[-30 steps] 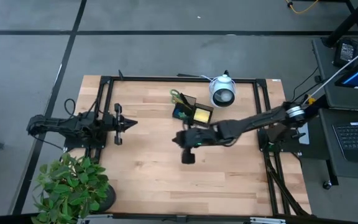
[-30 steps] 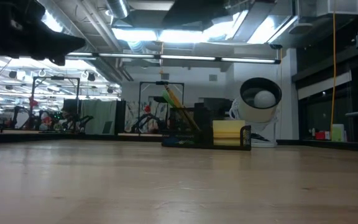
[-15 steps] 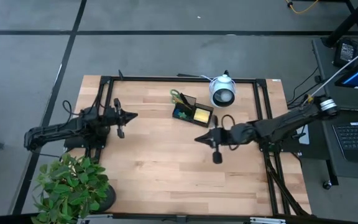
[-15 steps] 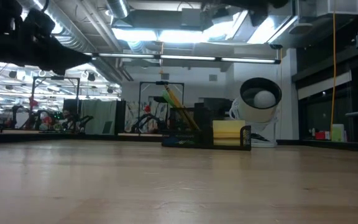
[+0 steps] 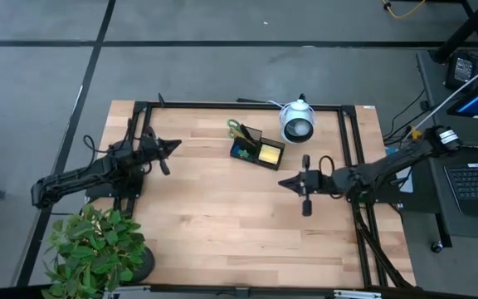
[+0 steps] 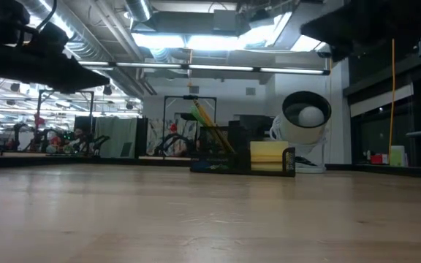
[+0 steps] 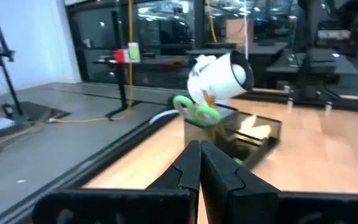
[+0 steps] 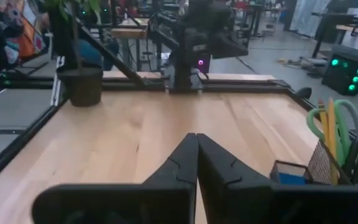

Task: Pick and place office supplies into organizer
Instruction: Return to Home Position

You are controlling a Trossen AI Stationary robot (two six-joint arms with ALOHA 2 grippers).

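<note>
High view | my right pincer (image 5: pixel 286 182) closed, empty, near filled organizer (image 5: pixel 252 134) | left pincer (image 5: pixel 171 147) closed, empty | step: likely homing | next: park both arms

Grey concrete floor (image 5: pixel 222 66) with dark tape lines (image 5: pixel 98 50) across it, and a butcher-block table (image 5: pixel 214 224) in a black frame (image 5: pixel 197 105). Seen from above, a potted plant (image 5: pixel 94 249) sits at the table's lower-left corner and a laptop (image 5: pixel 475 184) off to the right. From table height: bright ceiling lights (image 6: pixel 188 40), exposed ducts (image 6: pixel 97 36), and a big open workshop behind.
</note>
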